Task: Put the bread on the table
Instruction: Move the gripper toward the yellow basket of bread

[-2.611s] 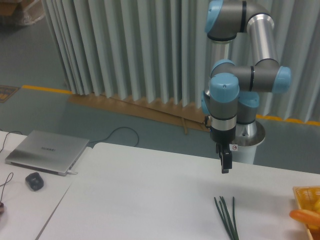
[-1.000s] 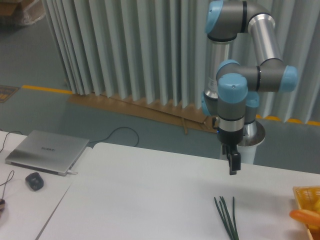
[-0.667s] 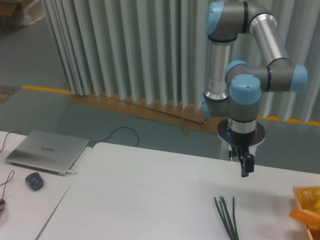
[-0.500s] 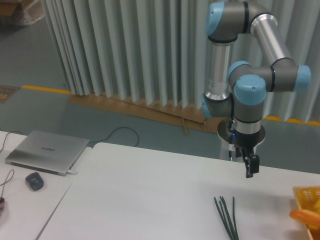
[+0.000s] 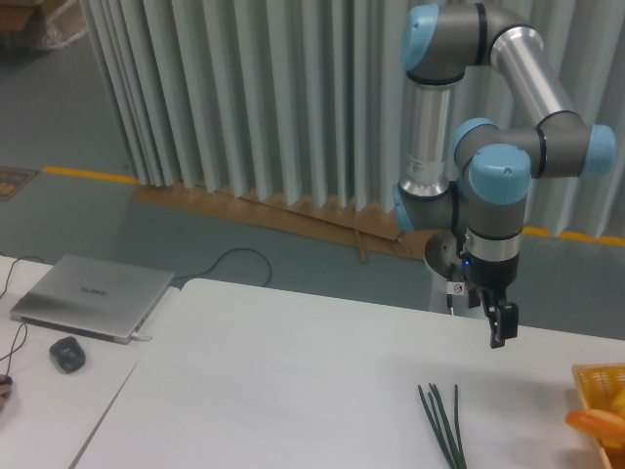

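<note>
The bread (image 5: pixel 592 421) shows as a glossy orange-brown end at the right edge, lying in a yellow basket (image 5: pixel 589 375); most of it is cut off by the frame. My gripper (image 5: pixel 499 329) hangs pointing down above the white table (image 5: pixel 283 391), left of and higher than the basket, with nothing in it. I see it edge-on as one narrow dark shape, so the gap between its fingers does not show.
Green stalks (image 5: pixel 443 422) lie on the table below and left of the gripper. Round yellow items (image 5: pixel 617 397) sit in the basket beside the bread. A separate desk at left holds a laptop (image 5: pixel 91 295) and a mouse (image 5: pixel 66 354). The arm's base (image 5: pixel 469 269) stands behind the table.
The gripper has swung steadily to the right, from above the green stalks toward the basket, and dropped slightly. Nothing on the table has moved.
</note>
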